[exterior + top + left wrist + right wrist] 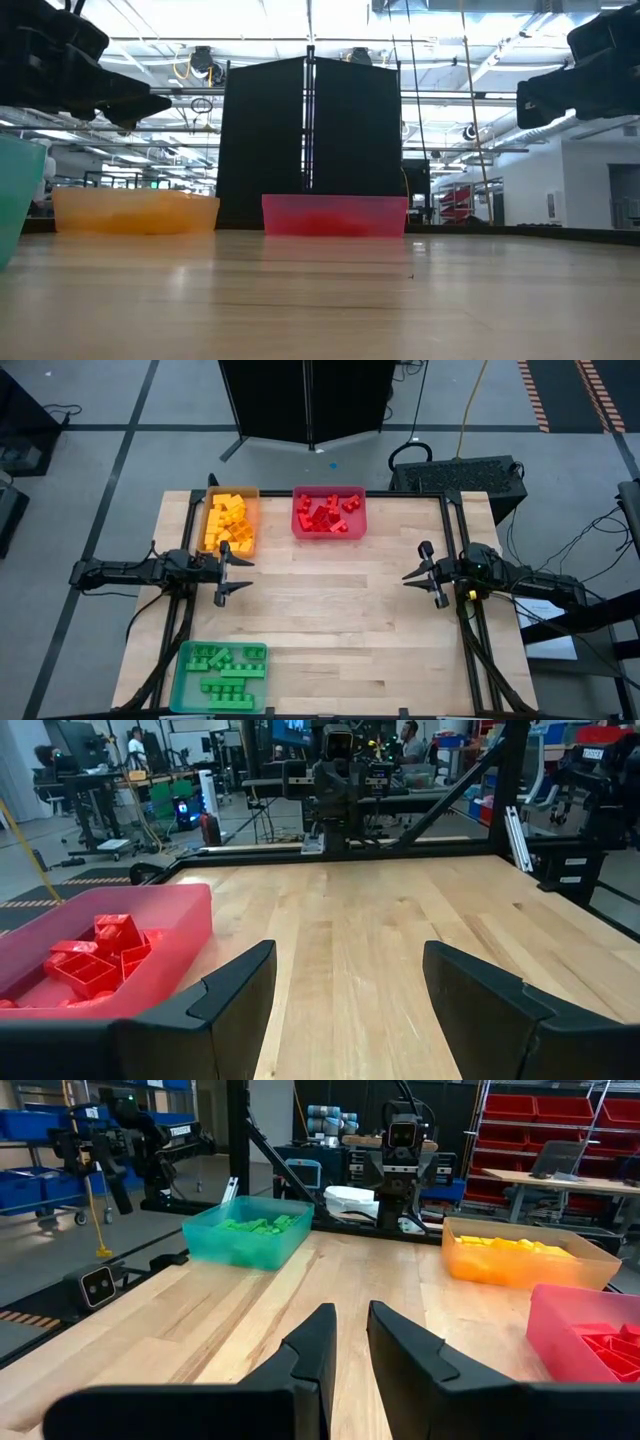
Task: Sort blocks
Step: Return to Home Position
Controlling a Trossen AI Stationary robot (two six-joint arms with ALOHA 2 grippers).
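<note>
Wooden table (340, 590), three translucent trays — orange (252, 494), red (360, 526), teal (184, 660) — black screen behind (305, 400).

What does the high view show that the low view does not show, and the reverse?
Only the high view shows the green blocks in the teal tray, the yellow-orange blocks and the red blocks. Only the low view shows the room's ceiling lights behind the table. Both show the orange tray, the red tray and the bare wooden table.
</note>
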